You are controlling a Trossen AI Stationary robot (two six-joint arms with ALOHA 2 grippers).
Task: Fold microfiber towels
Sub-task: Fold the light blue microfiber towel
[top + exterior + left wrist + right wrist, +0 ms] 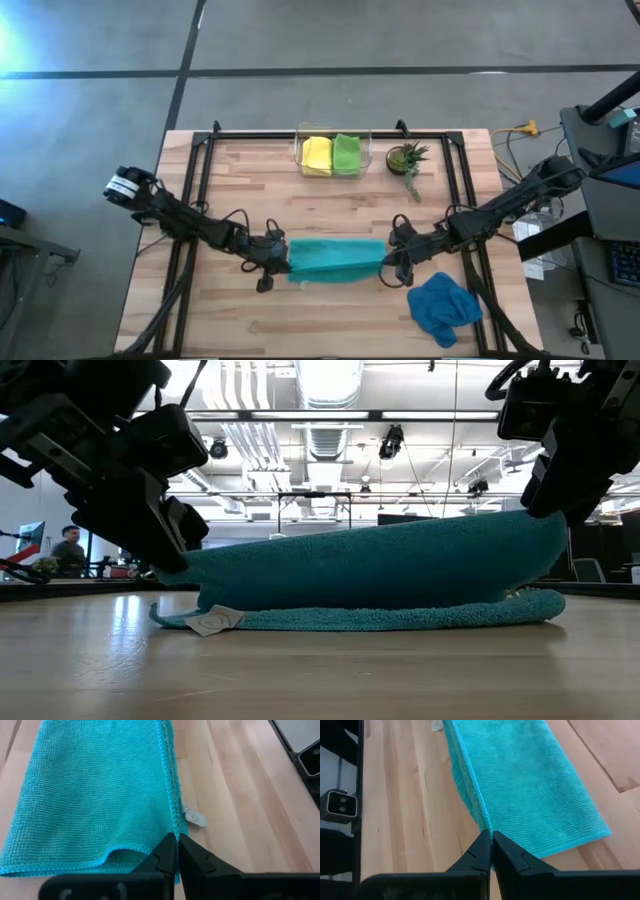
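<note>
Nearest me: my left gripper (177,851) is pinched tight on the teal towel (335,258) hem at one end, my right gripper (491,849) likewise clamped on the hem at the other end. Towel sits mid-table btwn both arms, already doubled over lengthwise; in the low view the top layer hangs lifted off the bottom layer, white tag (214,620) poking out by my left side.

Judgement: I'm mid-fold. To do it well, I'd keep both ends level and equally taut so the upper edge lands square on the lower one, w/o dragging the bottom layer. Let go only once flat.

Further off: blue towel (444,307) crumpled near my right arm, unfolded. At the far edge, yellow towel (316,155) and green towel (346,154) lie folded in a clear bin (298,145), plant (405,160) beside it.
</note>
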